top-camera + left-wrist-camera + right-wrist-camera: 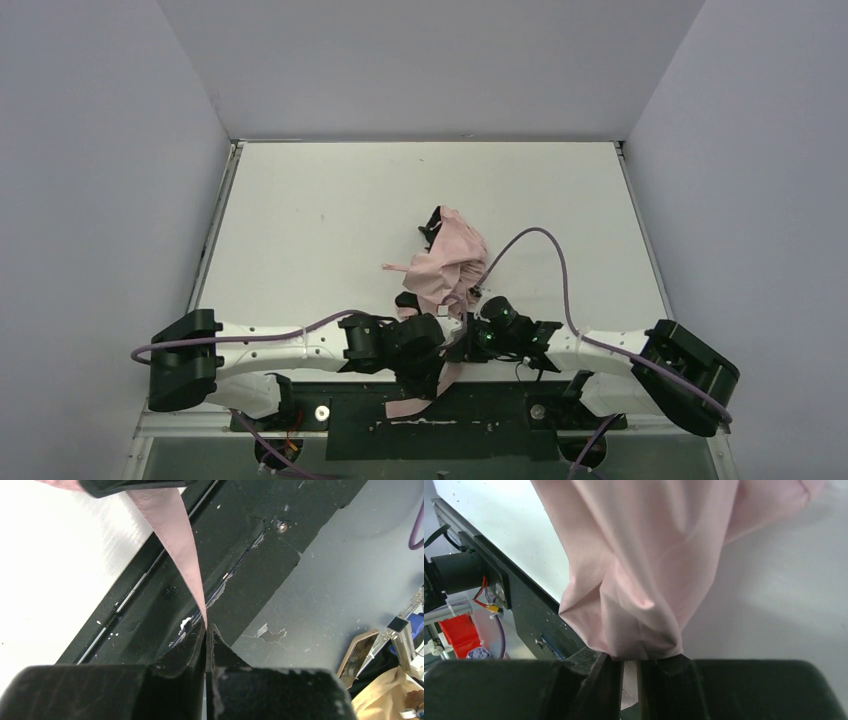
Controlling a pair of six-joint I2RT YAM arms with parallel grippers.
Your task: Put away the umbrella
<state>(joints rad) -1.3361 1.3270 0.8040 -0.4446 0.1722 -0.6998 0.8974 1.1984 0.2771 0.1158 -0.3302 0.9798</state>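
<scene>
Two pincers hold cloth: the left gripper [206, 630] is clamped on the tip of a taut pink strip [172, 535], and the right gripper [629, 662] is pinched narrow on a bunched fold [634, 615] of the umbrella [455, 262], which lies crumpled at centre frame on the table [320, 200]. That thin tip hold could slip, I judge, if the wrists pull apart and stretch the cloth. The left arm [270, 345] and right arm [600, 350] lie low, reaching inward from lower left and lower right, wrists nearly meeting at lower centre.

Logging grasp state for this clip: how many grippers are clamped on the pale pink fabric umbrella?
2. The left gripper pinches a narrow strip of the pale pink fabric umbrella; the right gripper is shut on a bunched fold of it.
</scene>
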